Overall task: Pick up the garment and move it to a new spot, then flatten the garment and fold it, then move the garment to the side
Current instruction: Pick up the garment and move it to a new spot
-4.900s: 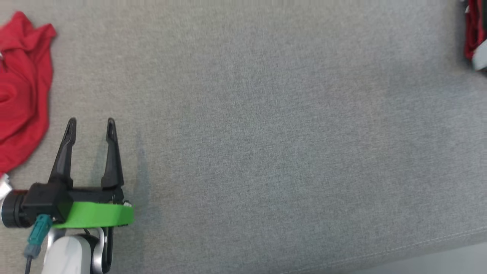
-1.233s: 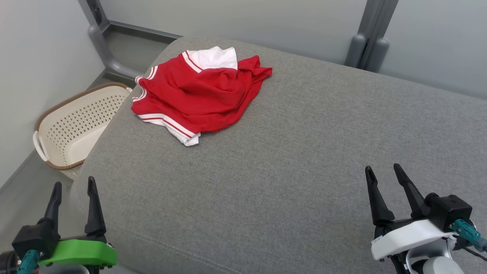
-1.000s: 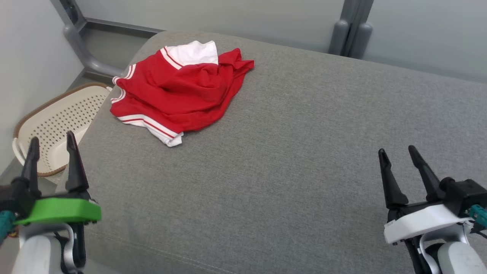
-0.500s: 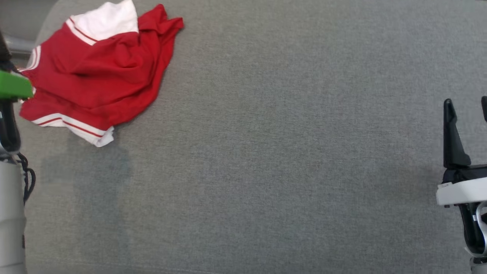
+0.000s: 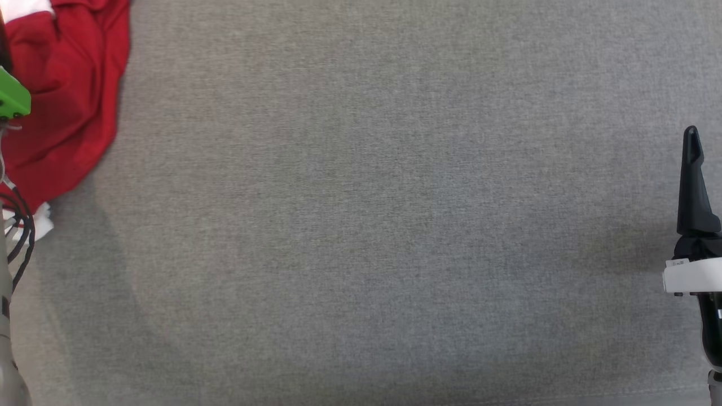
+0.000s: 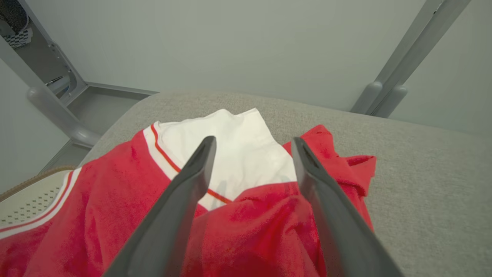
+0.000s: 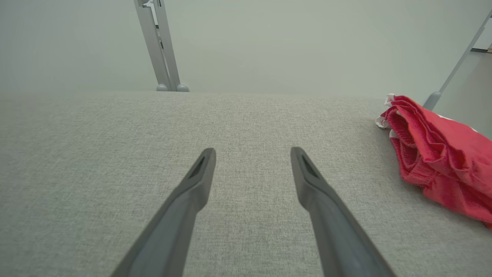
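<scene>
Now: crumpled red garment with white trim [image 5: 67, 84] lies at far left of grey fabric cushion [image 5: 361, 225]. Left gripper [image 6: 251, 144] hovers over it — fingers spread, gripping nothing. Right gripper [image 7: 251, 154] at near right over bare cushion, fingers likewise apart, empty.

Head view: garment [image 5: 62, 84] cut at L edge, right gripper [image 5: 717, 138] half off-frame

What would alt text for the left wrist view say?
The left gripper, jaws open, points at a crumpled red garment with a white panel on a grey cushion. Behind stand a pale wall and grey metal posts; a perforated basket edges in at lower left.
</scene>
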`<state>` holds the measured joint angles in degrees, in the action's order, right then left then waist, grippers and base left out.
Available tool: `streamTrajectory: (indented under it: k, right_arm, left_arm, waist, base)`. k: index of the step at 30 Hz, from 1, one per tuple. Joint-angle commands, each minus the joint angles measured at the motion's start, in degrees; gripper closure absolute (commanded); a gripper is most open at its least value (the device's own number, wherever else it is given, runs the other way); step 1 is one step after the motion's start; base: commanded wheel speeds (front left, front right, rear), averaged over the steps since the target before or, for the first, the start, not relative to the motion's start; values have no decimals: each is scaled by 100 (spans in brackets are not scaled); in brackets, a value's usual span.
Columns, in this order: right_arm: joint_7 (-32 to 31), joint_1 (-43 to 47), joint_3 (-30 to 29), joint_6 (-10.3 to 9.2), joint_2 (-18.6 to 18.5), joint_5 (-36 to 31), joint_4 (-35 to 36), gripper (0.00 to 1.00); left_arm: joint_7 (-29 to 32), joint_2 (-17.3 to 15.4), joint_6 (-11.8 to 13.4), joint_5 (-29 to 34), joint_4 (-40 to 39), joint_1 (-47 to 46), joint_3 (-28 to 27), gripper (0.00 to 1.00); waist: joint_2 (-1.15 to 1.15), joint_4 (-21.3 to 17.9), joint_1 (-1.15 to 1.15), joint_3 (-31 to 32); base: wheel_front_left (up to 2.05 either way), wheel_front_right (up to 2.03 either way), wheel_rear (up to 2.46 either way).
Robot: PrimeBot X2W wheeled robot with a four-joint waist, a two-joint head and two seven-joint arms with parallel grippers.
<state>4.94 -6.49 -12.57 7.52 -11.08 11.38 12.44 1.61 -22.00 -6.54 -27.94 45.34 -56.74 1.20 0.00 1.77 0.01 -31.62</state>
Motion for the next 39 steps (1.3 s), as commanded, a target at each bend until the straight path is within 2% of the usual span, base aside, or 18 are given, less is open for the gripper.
streamTrajectory:
  k: [1,7,8,9,10,14,17,19,22,25,32,39]
  right_arm:
    - [-8,-98,-10,-7,3,-29,32,0]
    - [-30,-119,22,-7,16,-62,-10,0]
    - [-37,-126,45,-7,22,-74,-20,0]
    - [-32,-133,62,-7,28,-81,-28,0]
    - [-40,-141,84,-7,35,-89,-42,0]
    - [-42,-144,167,-7,68,-97,-123,0]
    - [20,-115,220,-7,121,-73,-228,0]
    - [61,-87,263,-7,166,-55,-312,0]
    - [132,-29,313,-7,227,-36,-454,0]
    - [199,26,375,-7,294,-10,-607,0]
    - [384,128,477,-7,444,61,-950,0]
    - [573,142,590,-7,600,121,-1254,0]
  left_arm:
    - [163,-67,-19,-33,170,-100,23,0]
    - [792,-58,-82,-271,816,-141,228,0]
    - [918,-73,-89,-266,907,-117,287,57]
    - [952,-93,-95,-284,957,-114,319,95]
    - [985,-99,-97,-313,1028,-102,343,100]
    - [924,-143,-94,-349,1147,-109,420,100]
    - [472,-277,-96,-264,1049,-139,453,100]
    - [-55,-375,-56,-132,900,-215,468,100]
    - [-639,-387,-54,-32,722,-315,500,100]
    - [-956,-398,-54,92,482,-450,585,100]
    - [-877,-235,-56,238,-458,-832,881,100]
    - [-334,126,2,353,-1784,-1241,1298,100]
  waist:
    - [0,-217,-1,-221]
    - [0,-222,-1,-179]
    - [0,-229,-1,-163]
    - [0,-234,-1,-150]
    - [0,-241,-1,-128]
    - [0,-264,-1,34]
    - [0,-277,-1,237]
    - [0,-288,-1,399]
    - [0,-286,-1,677]
    - [0,-296,-1,975]
    - [0,-467,-1,1490]
    - [0,-990,-1,1758]
  base:
    - [0,0,0]
    - [0,0,0]
    - [0,0,0]
    - [0,0,0]
    - [0,0,0]
    - [0,0,0]
    - [0,0,0]
    - [0,0,0]
    - [0,0,0]
    - [0,0,0]
    - [0,0,0]
    - [0,0,0]
